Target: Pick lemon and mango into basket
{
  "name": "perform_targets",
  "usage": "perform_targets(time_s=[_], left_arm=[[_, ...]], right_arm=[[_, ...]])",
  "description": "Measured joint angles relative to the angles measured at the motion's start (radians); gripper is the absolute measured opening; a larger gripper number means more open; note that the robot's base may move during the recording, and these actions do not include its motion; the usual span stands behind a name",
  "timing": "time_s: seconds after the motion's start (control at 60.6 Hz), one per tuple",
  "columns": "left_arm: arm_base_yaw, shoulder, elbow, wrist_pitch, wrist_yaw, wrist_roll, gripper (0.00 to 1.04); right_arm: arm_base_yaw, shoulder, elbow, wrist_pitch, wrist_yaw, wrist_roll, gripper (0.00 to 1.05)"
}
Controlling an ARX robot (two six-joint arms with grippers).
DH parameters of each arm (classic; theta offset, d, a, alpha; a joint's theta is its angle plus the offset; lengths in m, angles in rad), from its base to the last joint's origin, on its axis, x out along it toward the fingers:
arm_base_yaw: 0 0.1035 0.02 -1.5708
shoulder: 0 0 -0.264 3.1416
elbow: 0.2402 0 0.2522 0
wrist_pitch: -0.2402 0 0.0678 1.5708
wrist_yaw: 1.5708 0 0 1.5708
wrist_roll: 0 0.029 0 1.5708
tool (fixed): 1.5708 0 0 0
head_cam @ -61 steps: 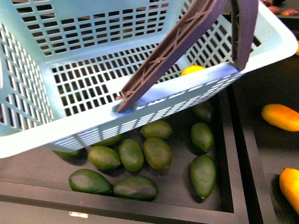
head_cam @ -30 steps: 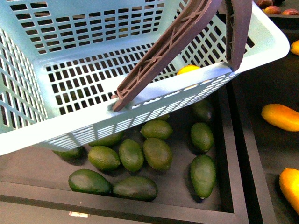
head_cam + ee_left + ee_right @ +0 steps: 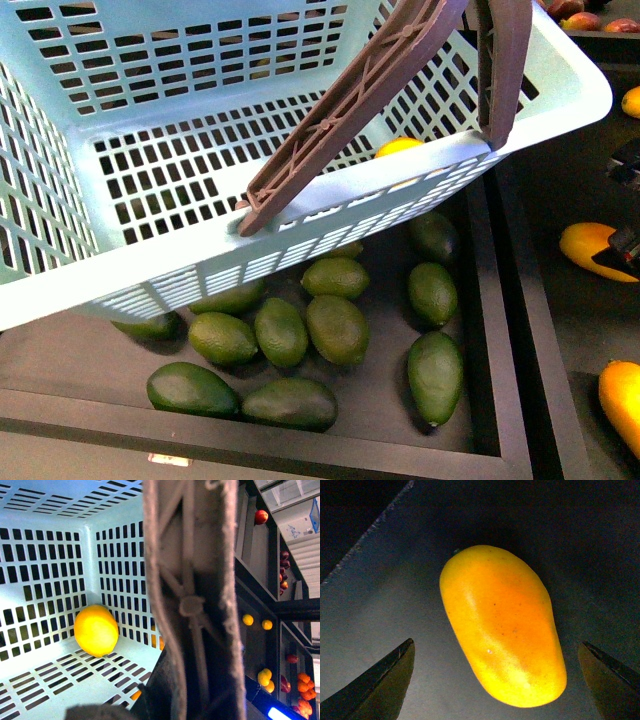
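The turquoise basket (image 3: 70, 200) hangs tilted above a bin, filling the upper left of the front view. My left gripper (image 3: 187, 697) is shut on its brown handle (image 3: 192, 605). The lemon (image 3: 96, 630) lies on the basket floor in a corner and shows through the slotted wall (image 3: 400, 147). The mango (image 3: 502, 625) lies on a dark shelf at the right (image 3: 585, 243). My right gripper (image 3: 497, 680) is open just above it, with one fingertip (image 3: 385, 680) on each side and neither touching. Only dark parts of that gripper (image 3: 625, 210) show at the front view's right edge.
Several dark green oval fruits (image 3: 338, 328) fill the black bin (image 3: 505, 380) under the basket. A second orange-yellow fruit (image 3: 622, 400) lies near the bottom right. Red and orange fruits (image 3: 265, 676) sit in shelves beyond.
The basket has drifted a little left and up. My right gripper has come into the front view at the right edge, over the mango.
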Motion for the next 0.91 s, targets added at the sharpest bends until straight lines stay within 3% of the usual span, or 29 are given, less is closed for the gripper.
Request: perform_targets(time_s=[0.412,0.66,0.792,0.907], left_arm=[[0.000,0.000,0.000,0.000,-0.003,0.000,0.04],[0.000,0.000,0.000,0.000,-0.002,0.000,0.04],[0.000,0.000,0.000,0.000,-0.002,0.000,0.04],[0.000,0.000,0.000,0.000,0.000,0.000,0.04]], right_arm=[[0.047,0.153,0.234,-0.076,0.039,0.001,0.96],[0.039,0.179,0.225,-0.126,0.075,0.003,0.96],[0.010,0.158,0.148,-0.087,0.074,0.018,0.73],[-0.010,0.127,0.089,-0.047,0.049,0.058,0.62]])
